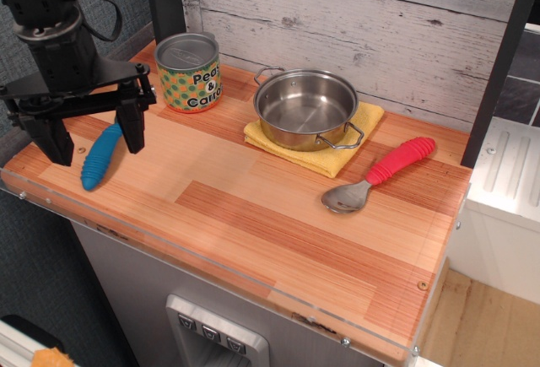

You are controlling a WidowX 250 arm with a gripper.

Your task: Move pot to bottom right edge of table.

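Well, my hand [91, 137] hung wide open at nine o'clock, straddling a blue handle [101, 157], holding nothing. The pot [305, 108] sat at one o'clock on a yellow cloth [336, 159]; the surface [253, 232] toward five o'clock looked free for it.

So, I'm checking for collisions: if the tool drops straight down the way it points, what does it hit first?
Probably the blue handle, which lies between the open tool's fingers on the table; depth is unclear.

Steel pot [305, 107] on yellow cloth [337, 154], open-jawed gripper [89, 137] far off over table [253, 223].
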